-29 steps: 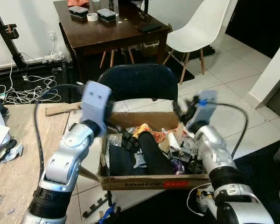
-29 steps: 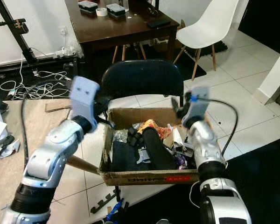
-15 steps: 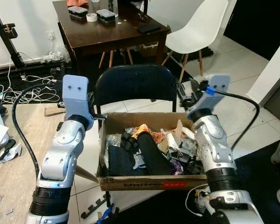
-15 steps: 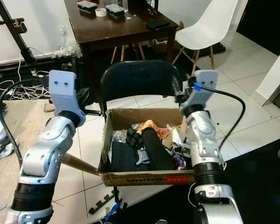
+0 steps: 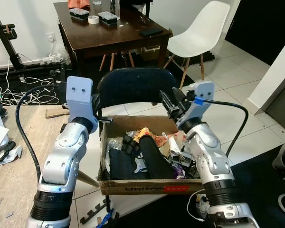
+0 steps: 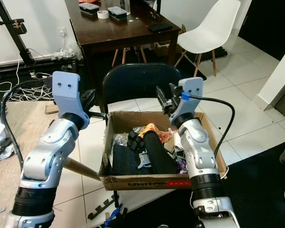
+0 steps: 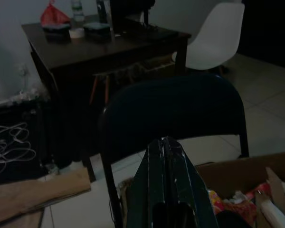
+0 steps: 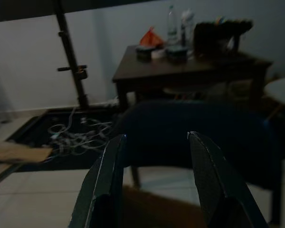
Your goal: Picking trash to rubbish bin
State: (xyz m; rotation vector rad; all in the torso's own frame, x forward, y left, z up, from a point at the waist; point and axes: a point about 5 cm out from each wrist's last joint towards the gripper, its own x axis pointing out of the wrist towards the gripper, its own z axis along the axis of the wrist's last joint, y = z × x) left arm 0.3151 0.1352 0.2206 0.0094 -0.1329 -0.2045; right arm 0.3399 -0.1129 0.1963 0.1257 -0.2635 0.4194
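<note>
A cardboard box [image 5: 152, 184] on the seat of a dark blue chair in front of me holds trash: black pieces [image 5: 149, 154], a colourful wrapper [image 5: 147, 133] and bits of paper. My left gripper [image 5: 97, 102] hovers over the box's back left corner, and in the left wrist view its fingers [image 7: 165, 147] are shut with nothing between them. My right gripper [image 5: 170, 97] is raised over the box's back edge and points at the chair. Its two fingers [image 8: 111, 161] stand apart and empty, so it is open.
The back of the dark blue chair [image 5: 135, 83] stands right behind the box. Beyond it are a dark wooden table [image 5: 114, 31] and a white chair [image 5: 202, 31]. A light tabletop [image 5: 14, 161] lies at my left, with cables [image 5: 28, 88] on the floor behind it.
My left gripper barely moved and stayed above the box's back left corner. My right gripper lifted and swung left over the box's back edge.
</note>
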